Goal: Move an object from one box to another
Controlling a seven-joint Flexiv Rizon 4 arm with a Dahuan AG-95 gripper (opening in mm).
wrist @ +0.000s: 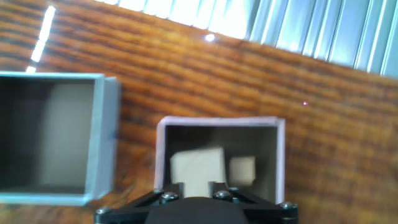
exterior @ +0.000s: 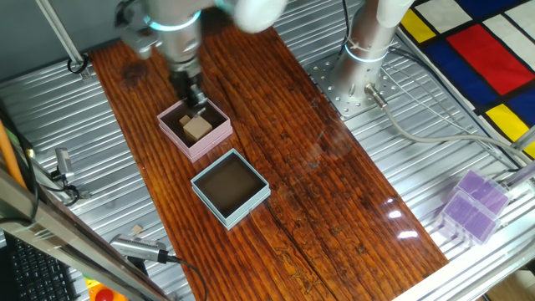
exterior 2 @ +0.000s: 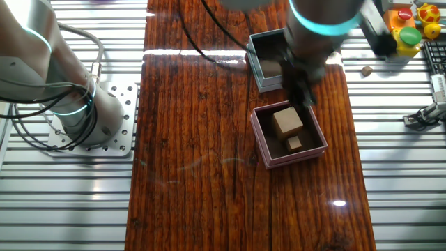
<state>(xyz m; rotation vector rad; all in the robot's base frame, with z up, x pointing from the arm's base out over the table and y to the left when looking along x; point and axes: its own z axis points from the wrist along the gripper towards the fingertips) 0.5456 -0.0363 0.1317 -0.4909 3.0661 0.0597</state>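
The small pink box (exterior: 195, 154) stands on the wooden board and holds a larger wooden cube (exterior: 198, 127) and a smaller one beside it. They also show in the other fixed view: the pink box (exterior 2: 263, 143), the large cube (exterior 2: 287, 120) and the small cube (exterior 2: 295, 143). The light blue box (exterior: 211, 199) next to it has only its dark inside showing. My gripper (exterior: 196, 104) hangs just above the pink box, jaws nearly shut, holding nothing. In the hand view the large cube (wrist: 197, 167) lies below my gripper (wrist: 197, 185), with the small cube (wrist: 242, 169) to its right and the blue box (wrist: 102, 137) at left.
The board lies on a ribbed metal table. The arm's base (exterior: 368, 42) is bolted at the back, with cables running from it. Purple translucent boxes (exterior: 472, 205) stand at the right edge. A button box (exterior 2: 411, 24) and a small loose block (exterior 2: 366, 70) lie beside the board.
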